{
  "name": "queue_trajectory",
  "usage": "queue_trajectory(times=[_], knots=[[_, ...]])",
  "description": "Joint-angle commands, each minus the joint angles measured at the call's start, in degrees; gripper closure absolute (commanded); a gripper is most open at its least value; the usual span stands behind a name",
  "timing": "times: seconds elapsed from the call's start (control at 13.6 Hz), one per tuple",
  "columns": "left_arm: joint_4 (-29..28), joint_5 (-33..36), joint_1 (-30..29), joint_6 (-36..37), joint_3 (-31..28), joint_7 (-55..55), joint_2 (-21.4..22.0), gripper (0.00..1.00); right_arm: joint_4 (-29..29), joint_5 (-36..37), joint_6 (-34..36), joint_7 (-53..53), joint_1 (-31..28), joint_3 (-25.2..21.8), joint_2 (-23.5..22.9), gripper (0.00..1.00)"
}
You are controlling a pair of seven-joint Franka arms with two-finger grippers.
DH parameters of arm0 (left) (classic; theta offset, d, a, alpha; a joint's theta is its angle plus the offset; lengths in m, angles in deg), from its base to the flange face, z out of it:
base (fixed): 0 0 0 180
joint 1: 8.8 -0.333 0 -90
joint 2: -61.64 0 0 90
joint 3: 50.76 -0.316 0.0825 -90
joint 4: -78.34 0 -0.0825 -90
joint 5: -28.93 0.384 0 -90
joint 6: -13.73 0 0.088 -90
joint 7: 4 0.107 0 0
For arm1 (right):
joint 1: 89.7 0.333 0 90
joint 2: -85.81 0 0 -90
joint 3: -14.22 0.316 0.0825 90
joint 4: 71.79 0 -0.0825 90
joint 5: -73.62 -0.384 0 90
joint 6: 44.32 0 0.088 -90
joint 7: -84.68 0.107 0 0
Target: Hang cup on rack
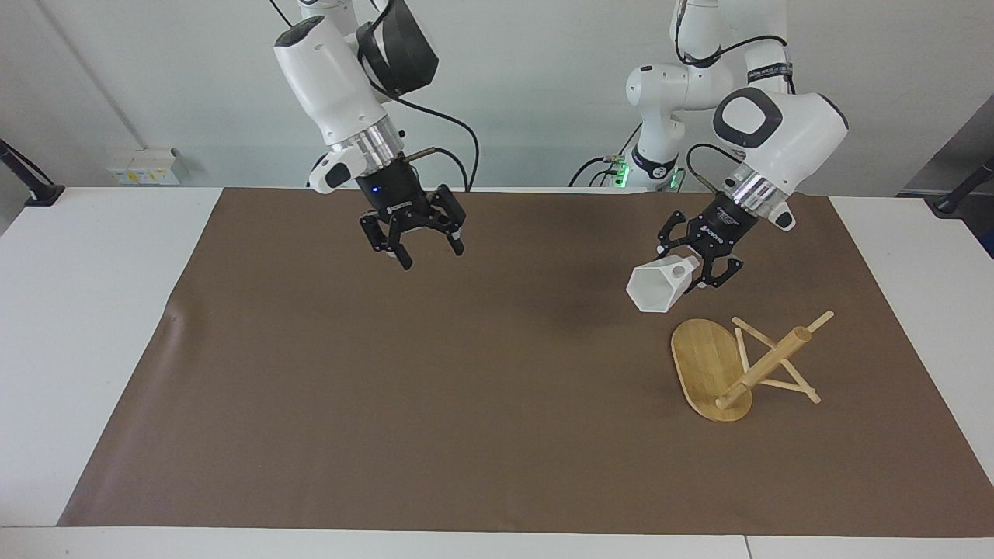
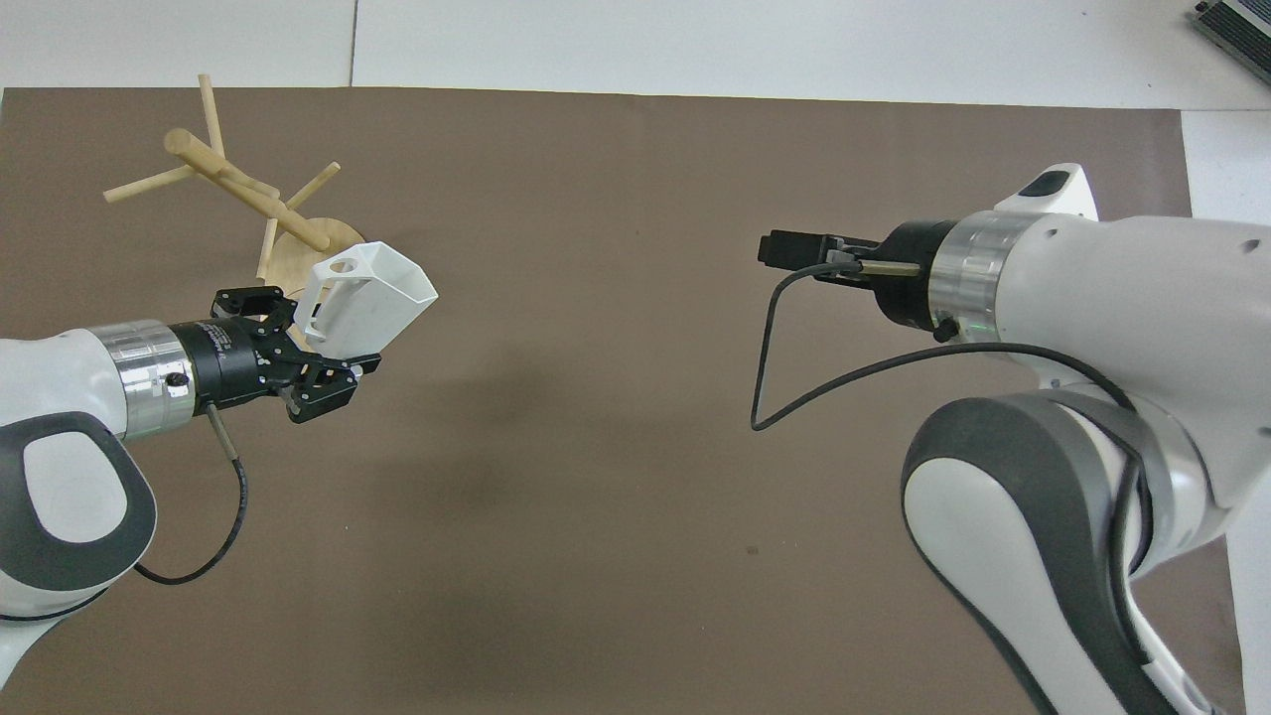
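Note:
The white faceted cup (image 1: pixel 655 288) (image 2: pixel 375 295) hangs tilted in the air, its mouth toward the right arm's end of the table. My left gripper (image 1: pixel 691 272) (image 2: pixel 318 345) is closed on its body, the fingers wide apart. The cup is over the mat at the edge of the rack's base and apart from the rack. The bamboo rack (image 1: pixel 765 366) (image 2: pixel 246 194) sits toward the left arm's end, its post slanting up from the oval base (image 1: pixel 703 357). My right gripper (image 1: pixel 432 256) hangs open and empty over the mat toward the right arm's end; the overhead view shows its fingers edge-on.
A brown mat (image 1: pixel 435 404) covers most of the white table (image 1: pixel 85 310). The right arm's wrist and its looping black cable (image 2: pixel 784 357) hang over the mat.

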Motion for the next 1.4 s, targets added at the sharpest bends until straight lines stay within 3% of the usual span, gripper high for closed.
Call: queue_trajectory(times=[0.0,0.37,0.96,1.32], knots=[[2.7,0.8,1.0,-3.3,-0.5,-2.1,-2.8,1.0,-0.4,1.3,0.0,-9.0,-0.2,-4.0,0.0,0.0],[4.9,0.8,1.0,-9.1,-0.6,-5.2,-4.8,1.0,-0.5,2.0,3.1,-13.6,-0.3,-10.3,0.0,0.0],[6.5,0.7,1.5,-13.0,-0.5,-8.2,-7.4,1.0,-0.1,11.6,8.9,-31.3,-0.3,-22.8,0.1,0.0],[7.6,0.8,1.1,-13.1,-0.6,-8.6,-8.6,1.0,3.9,15.2,16.2,-31.0,-0.2,-24.6,0.4,0.0]])
